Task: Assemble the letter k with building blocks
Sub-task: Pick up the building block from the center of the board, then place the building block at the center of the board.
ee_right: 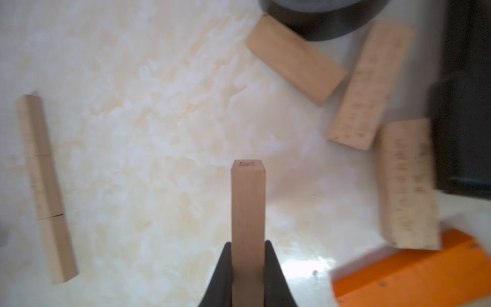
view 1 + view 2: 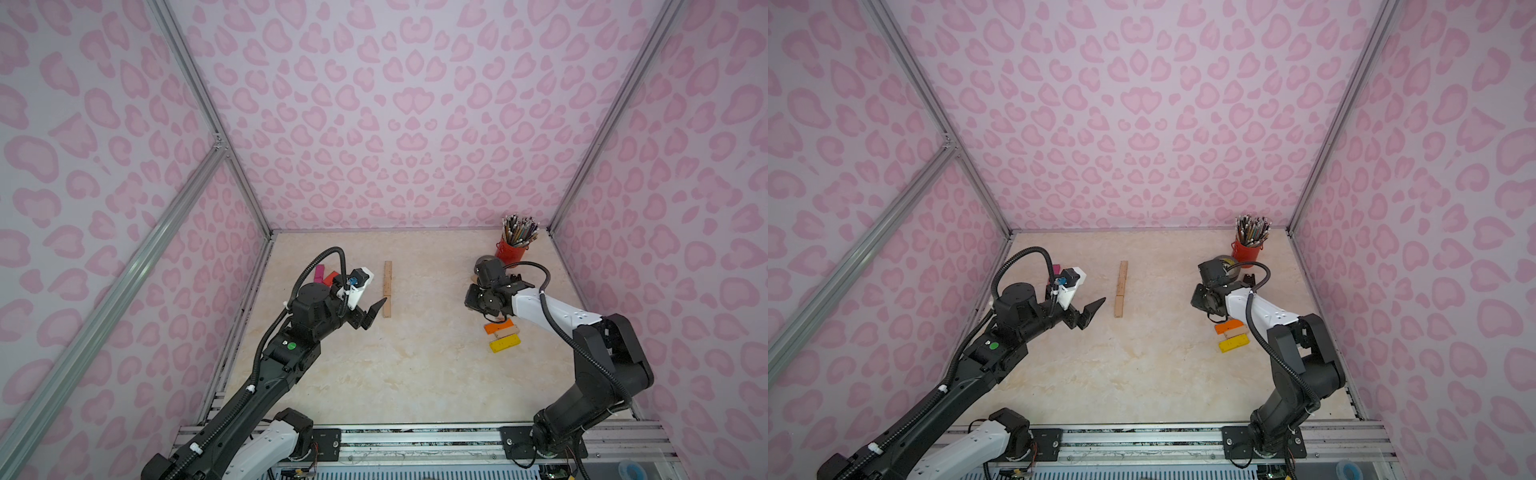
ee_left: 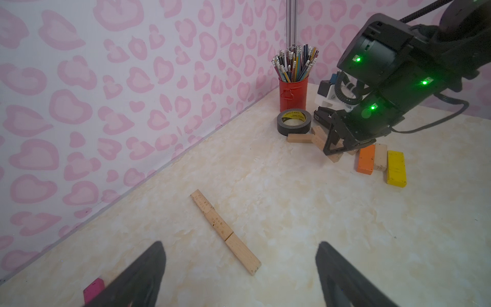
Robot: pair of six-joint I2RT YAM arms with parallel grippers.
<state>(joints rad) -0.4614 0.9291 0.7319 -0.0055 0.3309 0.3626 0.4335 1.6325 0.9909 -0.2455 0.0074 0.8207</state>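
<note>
One wood block (image 1: 248, 199), clamped in the right gripper (image 1: 248, 243), should be laid slanting against the stem (image 2: 387, 289), the left gripper (image 3: 240, 244) gaping beside it.

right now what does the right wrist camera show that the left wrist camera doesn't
Only the right wrist view shows plainly how the right gripper is shut on the sides of a plain wooden block. Only the left wrist view shows the red pencil cup, the yellow block, a magenta block and the open left gripper. Both show the row of three wooden blocks laid end to end, the tape roll, the orange block and loose wooden blocks near the tape.
</note>
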